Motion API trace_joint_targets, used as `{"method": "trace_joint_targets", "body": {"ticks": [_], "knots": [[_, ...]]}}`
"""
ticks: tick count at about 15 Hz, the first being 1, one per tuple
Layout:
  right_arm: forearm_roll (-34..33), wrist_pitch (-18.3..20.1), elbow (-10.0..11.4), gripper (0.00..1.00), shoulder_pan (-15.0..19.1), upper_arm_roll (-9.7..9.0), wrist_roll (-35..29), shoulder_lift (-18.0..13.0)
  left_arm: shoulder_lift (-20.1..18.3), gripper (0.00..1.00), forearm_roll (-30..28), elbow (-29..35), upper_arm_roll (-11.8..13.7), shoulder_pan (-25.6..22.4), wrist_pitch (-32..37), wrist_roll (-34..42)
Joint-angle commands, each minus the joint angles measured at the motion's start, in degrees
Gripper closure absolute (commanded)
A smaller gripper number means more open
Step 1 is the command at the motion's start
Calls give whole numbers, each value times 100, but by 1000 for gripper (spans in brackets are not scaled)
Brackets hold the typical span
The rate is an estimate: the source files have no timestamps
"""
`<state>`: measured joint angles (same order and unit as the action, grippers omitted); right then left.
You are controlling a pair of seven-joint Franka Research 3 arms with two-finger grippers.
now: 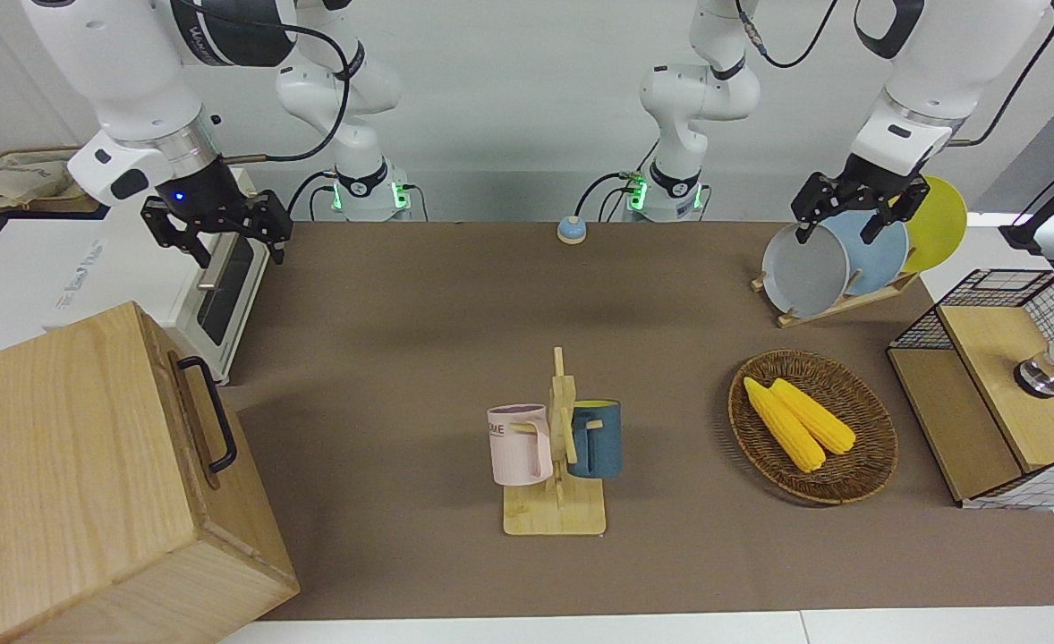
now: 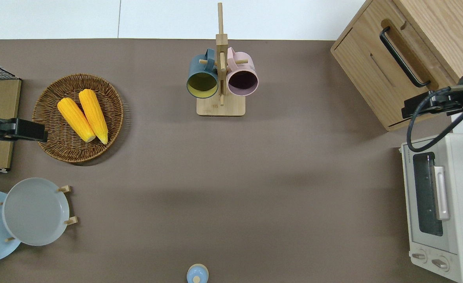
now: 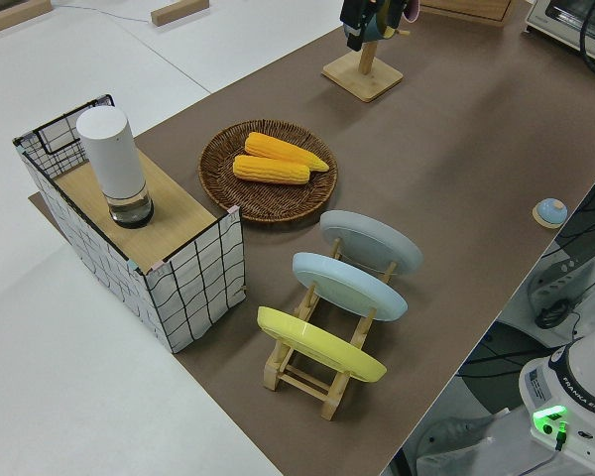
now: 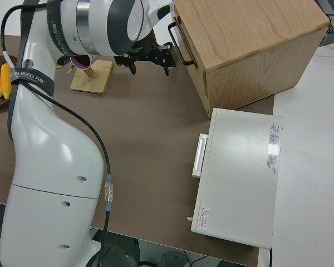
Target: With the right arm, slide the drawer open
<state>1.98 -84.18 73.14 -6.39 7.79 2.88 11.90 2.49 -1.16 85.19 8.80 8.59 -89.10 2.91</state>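
Note:
The drawer (image 1: 194, 420) sits shut in the top of the big pale-wood box (image 1: 71, 474) at the right arm's end of the table. Its black bar handle (image 1: 209, 413) faces the table's middle and also shows in the overhead view (image 2: 402, 57) and the right side view (image 4: 181, 44). My right gripper (image 1: 239, 250) hangs open in the air with nothing between its fingers. In the overhead view the right gripper (image 2: 432, 105) is over the box's corner nearest the robots, short of the handle. The right side view shows the right gripper (image 4: 150, 68) level with the handle, apart from it. The left arm is parked, its gripper (image 1: 840, 228) open.
A white toaster oven (image 2: 440, 204) stands beside the box, nearer to the robots. A mug rack (image 1: 556, 447) holds two mugs mid-table. A wicker basket (image 1: 867, 456) with corn, a plate rack (image 1: 836, 259) and a wire-grid cabinet (image 1: 992, 385) fill the left arm's end.

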Motion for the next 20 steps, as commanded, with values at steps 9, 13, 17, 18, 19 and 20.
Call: {"method": "trace_joint_targets", "body": {"ticks": [9, 13, 17, 18, 19, 20], "knots": [[83, 77, -63, 13, 146, 99, 134, -3, 76, 5, 72, -117, 95, 99, -2, 43], [-22, 60, -71, 13, 146, 126, 126, -3, 76, 5, 72, -117, 95, 99, -2, 43], [-390, 42, -106, 15, 50, 117, 126, 5, 76, 2, 72, -117, 95, 99, -2, 43], [-487, 33, -106, 15, 41, 82, 117, 6, 76, 5, 72, -117, 95, 99, -2, 43], [-549, 24, -106, 17, 32, 65, 117, 6, 76, 5, 72, -117, 95, 99, -2, 43], [-671, -10, -115, 15, 6, 47, 117, 14, 76, 5, 72, -117, 95, 99, -2, 43]]}}
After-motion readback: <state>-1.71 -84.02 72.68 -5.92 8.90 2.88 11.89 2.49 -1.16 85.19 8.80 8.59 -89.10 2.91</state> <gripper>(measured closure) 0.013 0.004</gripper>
